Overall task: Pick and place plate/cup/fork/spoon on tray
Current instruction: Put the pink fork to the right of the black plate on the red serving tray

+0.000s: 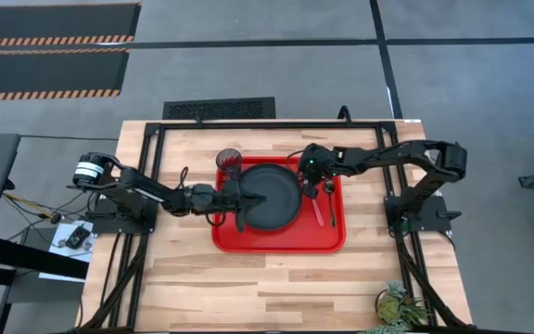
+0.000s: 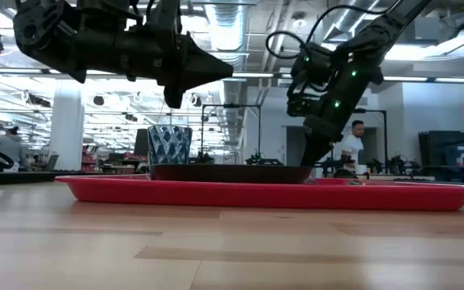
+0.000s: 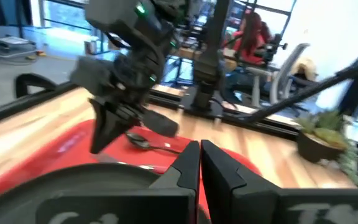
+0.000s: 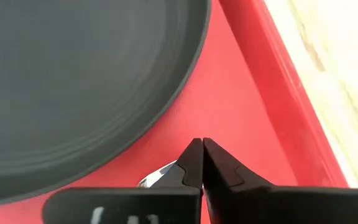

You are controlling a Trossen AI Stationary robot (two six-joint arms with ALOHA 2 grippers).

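Note:
The black plate (image 1: 281,211) lies in the red tray (image 1: 276,243). The faceted cup (image 1: 228,160) stands upright in the tray's far left corner. The red-handled fork (image 1: 319,211) and the dark spoon (image 1: 331,199) lie on the tray floor to the right of the plate. My left gripper (image 1: 256,197) is shut and empty, level, well above the plate's middle (image 2: 224,72). My right gripper (image 1: 308,186) is shut and points down at the tray floor just beside the plate's right rim (image 4: 202,155). My right gripper's shut fingertips come from above and stand right beside the fork's silver tines (image 4: 157,176), which lie on the tray floor. Nothing shows between the fingers. I cannot tell whether they touch the tines.
A potted plant (image 1: 397,306) stands at the table's near right corner. Black frame rails (image 1: 156,139) run along the table's far and side edges. Bare wood lies in front of the tray (image 1: 276,288).

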